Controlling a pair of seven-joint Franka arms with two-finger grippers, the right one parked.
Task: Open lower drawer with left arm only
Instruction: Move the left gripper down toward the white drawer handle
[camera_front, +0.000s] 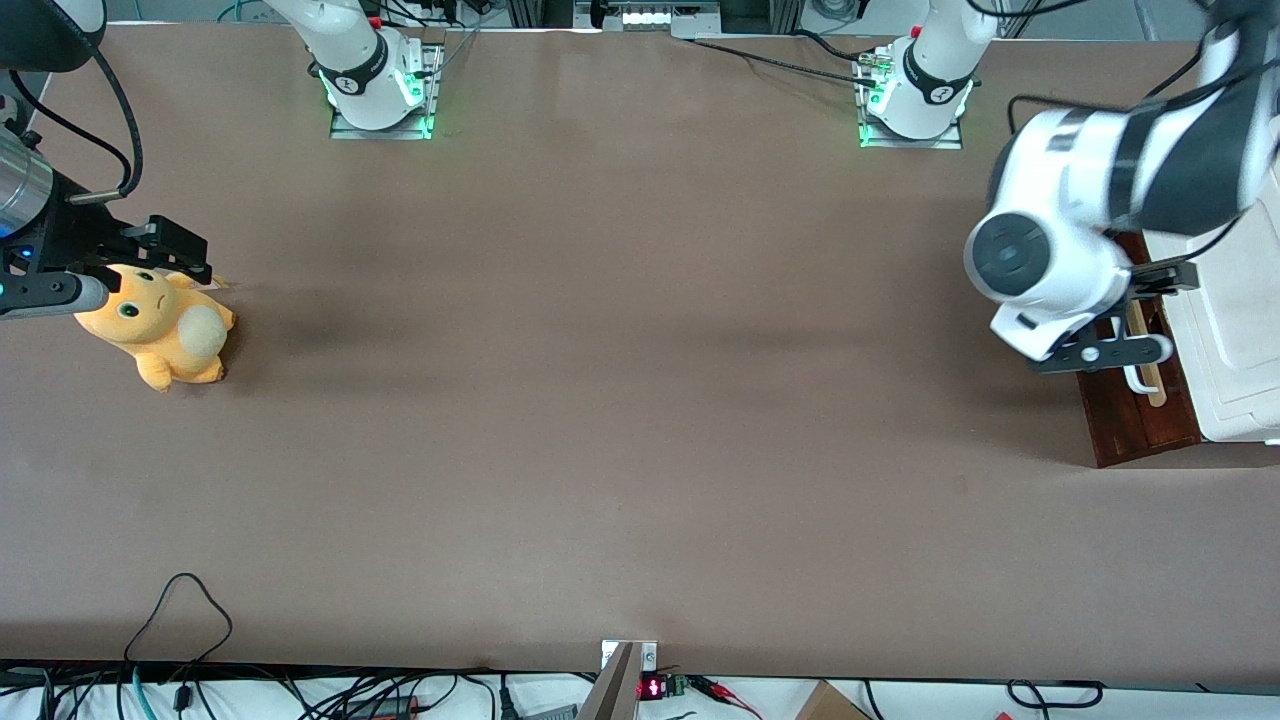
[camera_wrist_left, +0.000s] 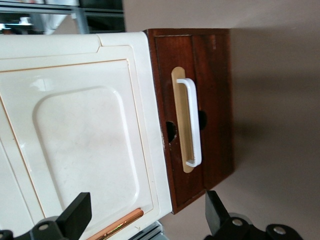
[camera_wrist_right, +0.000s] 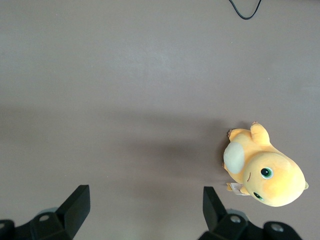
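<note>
The lower drawer (camera_front: 1140, 425) shows a dark red-brown front (camera_wrist_left: 212, 100) with a white loop handle (camera_wrist_left: 192, 120) on a pale wood strip. It lies flush against the white cabinet (camera_front: 1235, 330) at the working arm's end of the table. The left arm (camera_front: 1060, 250) reaches over the cabinet. Its gripper (camera_front: 1135, 320) hangs above the handle (camera_front: 1135, 378), apart from it. In the left wrist view the gripper (camera_wrist_left: 145, 220) is open, its black fingers (camera_wrist_left: 75, 215) wide apart with nothing between them. Below it lie the cabinet top's edge and the whole drawer front.
The white cabinet top (camera_wrist_left: 80, 130) carries a small copper-coloured bar (camera_wrist_left: 117, 225). An orange plush toy (camera_front: 160, 330) (camera_wrist_right: 265, 170) lies toward the parked arm's end of the table. A loose black cable (camera_front: 180, 610) loops near the table edge closest to the front camera.
</note>
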